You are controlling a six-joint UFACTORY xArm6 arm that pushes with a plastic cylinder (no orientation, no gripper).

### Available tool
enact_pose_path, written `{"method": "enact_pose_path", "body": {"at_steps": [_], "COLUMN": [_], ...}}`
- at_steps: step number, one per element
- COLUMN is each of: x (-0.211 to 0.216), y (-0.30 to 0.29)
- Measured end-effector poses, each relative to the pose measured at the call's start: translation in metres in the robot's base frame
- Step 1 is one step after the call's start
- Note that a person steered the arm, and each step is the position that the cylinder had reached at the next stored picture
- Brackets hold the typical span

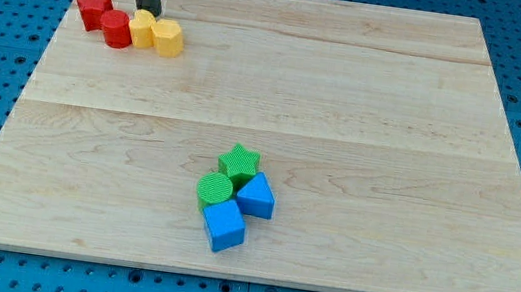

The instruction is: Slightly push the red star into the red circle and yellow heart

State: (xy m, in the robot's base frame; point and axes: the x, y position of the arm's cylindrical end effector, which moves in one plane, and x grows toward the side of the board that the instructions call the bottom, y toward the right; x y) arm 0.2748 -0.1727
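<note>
The red star (93,9) lies at the view's top left, touching the red circle (117,28) on its right. A yellow heart (142,29) sits against the red circle's right side, and a second yellow block (167,38) sits right of that. They form a row. My tip (148,10) comes down from the view's top edge and ends just above the yellow heart, right of the red star.
A cluster sits at the lower middle of the wooden board (389,163): a green star (239,161), a green circle (216,190), a blue block (256,196) and a blue cube (224,226). A blue pegboard surrounds the board.
</note>
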Motion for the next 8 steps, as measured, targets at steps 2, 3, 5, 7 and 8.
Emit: {"method": "enact_pose_path", "body": {"at_steps": [2, 3, 5, 7, 8], "x": [0.046, 0.095, 0.102, 0.051, 0.021], "y": [0.115, 0.133, 0.033, -0.120, -0.125]}}
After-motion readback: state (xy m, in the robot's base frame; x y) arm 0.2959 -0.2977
